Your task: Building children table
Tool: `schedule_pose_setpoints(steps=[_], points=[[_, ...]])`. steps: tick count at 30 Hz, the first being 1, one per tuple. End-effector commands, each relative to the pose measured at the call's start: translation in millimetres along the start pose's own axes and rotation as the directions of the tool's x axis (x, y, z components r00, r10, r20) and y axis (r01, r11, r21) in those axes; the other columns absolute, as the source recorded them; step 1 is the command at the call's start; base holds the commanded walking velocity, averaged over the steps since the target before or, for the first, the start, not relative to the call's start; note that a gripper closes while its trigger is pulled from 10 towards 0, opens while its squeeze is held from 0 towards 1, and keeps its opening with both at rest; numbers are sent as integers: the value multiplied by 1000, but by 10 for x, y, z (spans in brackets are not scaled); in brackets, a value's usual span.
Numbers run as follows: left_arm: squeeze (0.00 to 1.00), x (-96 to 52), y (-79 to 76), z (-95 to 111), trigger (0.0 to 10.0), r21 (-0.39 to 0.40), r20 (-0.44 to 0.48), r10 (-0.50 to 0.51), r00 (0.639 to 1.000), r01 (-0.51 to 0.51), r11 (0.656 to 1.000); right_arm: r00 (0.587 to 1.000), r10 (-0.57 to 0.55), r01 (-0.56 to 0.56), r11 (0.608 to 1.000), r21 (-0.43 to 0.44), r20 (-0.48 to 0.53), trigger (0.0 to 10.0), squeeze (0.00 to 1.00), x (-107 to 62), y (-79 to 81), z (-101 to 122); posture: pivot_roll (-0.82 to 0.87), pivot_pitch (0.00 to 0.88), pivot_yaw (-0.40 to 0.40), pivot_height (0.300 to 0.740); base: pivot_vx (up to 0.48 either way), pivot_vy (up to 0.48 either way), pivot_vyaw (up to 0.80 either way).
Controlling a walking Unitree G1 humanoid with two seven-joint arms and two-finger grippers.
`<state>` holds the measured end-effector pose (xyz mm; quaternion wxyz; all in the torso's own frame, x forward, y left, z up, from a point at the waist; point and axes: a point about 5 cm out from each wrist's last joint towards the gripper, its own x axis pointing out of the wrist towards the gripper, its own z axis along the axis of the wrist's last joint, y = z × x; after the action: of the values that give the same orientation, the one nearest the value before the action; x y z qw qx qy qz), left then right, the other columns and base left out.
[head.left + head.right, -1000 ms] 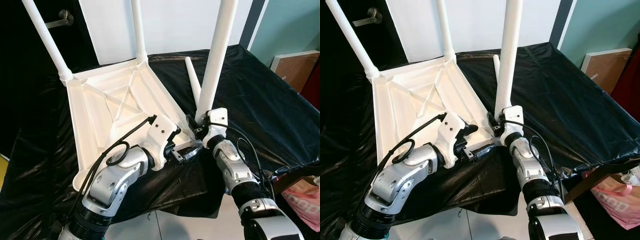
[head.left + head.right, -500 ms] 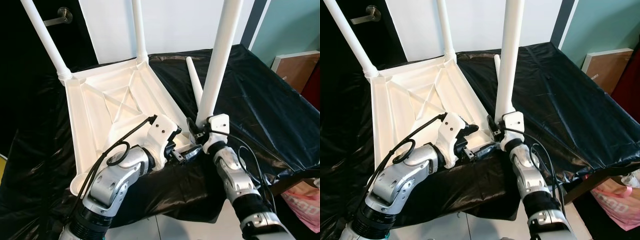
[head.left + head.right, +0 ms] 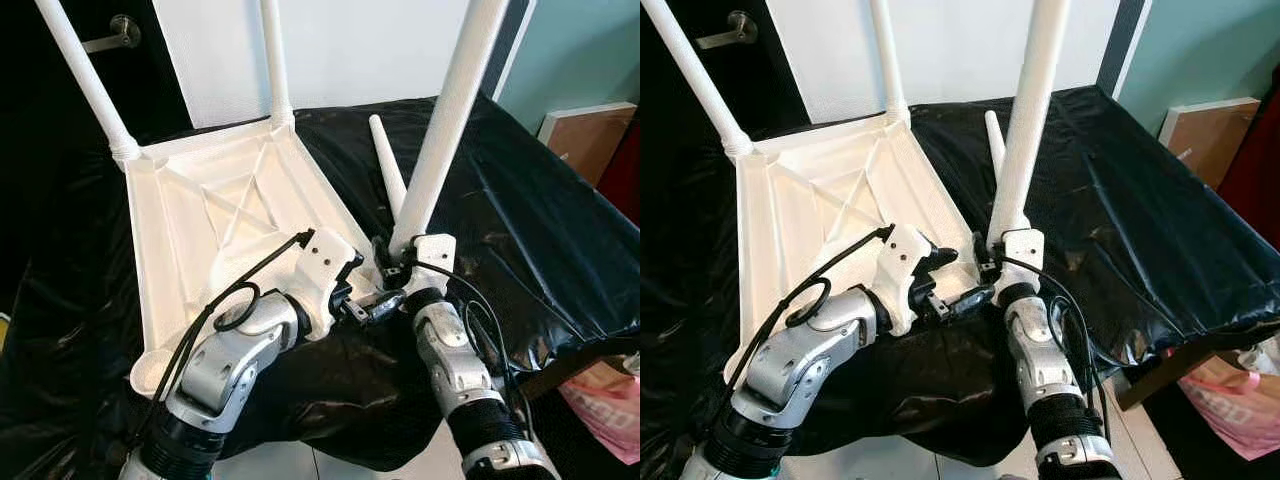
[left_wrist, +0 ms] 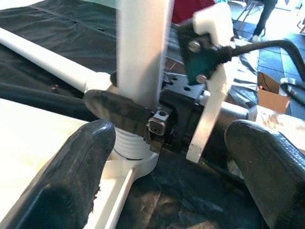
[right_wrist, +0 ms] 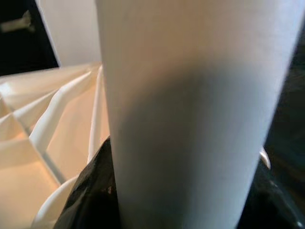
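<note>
The white children's table top (image 3: 215, 215) lies upside down on a black-covered table (image 3: 520, 220). Two white legs stand in its far corners (image 3: 85, 80) (image 3: 275, 60). At the near right corner my right gripper (image 3: 392, 262) is shut on the base of a third leg (image 3: 445, 130), which leans to the right. The right wrist view has this leg (image 5: 190, 119) close up between the black fingers. My left gripper (image 3: 365, 300) is open just beside that corner; its fingers (image 4: 71, 181) stand wide apart before the leg's ribbed base (image 4: 131, 143). A loose fourth leg (image 3: 385, 170) rests on the cloth.
A dark door with a metal handle (image 3: 110, 35) is at the back left, beside a white wall. A brown board (image 3: 590, 135) leans at the right. A pink bag (image 3: 600, 390) sits on the floor past the table's near right edge.
The held leg's top has tipped further to the right while its base stays at the corner. The right forearm has swung inward. The left gripper has hardly moved.
</note>
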<state>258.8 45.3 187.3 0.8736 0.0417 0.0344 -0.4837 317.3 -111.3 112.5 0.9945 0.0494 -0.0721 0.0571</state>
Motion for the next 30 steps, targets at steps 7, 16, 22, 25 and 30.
schedule_pose_setpoints(steps=[7, 16, 22, 25, 30], points=[[0, -21, 8, 25, 10000, 20, 8, 8, 1000, -8, 1000, 999, -32, 31, 999, -34, -32, 10000, 0, -301, -83, -302, -56, 57, 9, 740, 0, 0, 0], [0, -29, 6, 16, 10000, 23, 3, 7, 1000, -7, 1000, 991, -85, 81, 996, -44, -102, 10000, 0, -262, -68, -364, -60, 52, 14, 740, 0, 0, 0], [0, -16, 8, 22, 10000, 25, 5, 3, 1000, -3, 1000, 982, -32, 8, 991, -131, -184, 10000, 0, -183, -93, -413, -69, 56, 13, 740, 0, 0, 0], [0, -13, 8, 23, 10000, 25, 6, 2, 1000, -3, 1000, 974, -14, -8, 995, -99, -226, 10000, 0, -174, -140, -440, -70, 56, 13, 740, 0, 0, 0], [0, -12, 10, 26, 10000, 25, 8, 3, 1000, -3, 1000, 971, -20, 0, 996, -84, -239, 10000, 0, -146, -207, -416, -71, 58, 11, 740, 0, 0, 0]])
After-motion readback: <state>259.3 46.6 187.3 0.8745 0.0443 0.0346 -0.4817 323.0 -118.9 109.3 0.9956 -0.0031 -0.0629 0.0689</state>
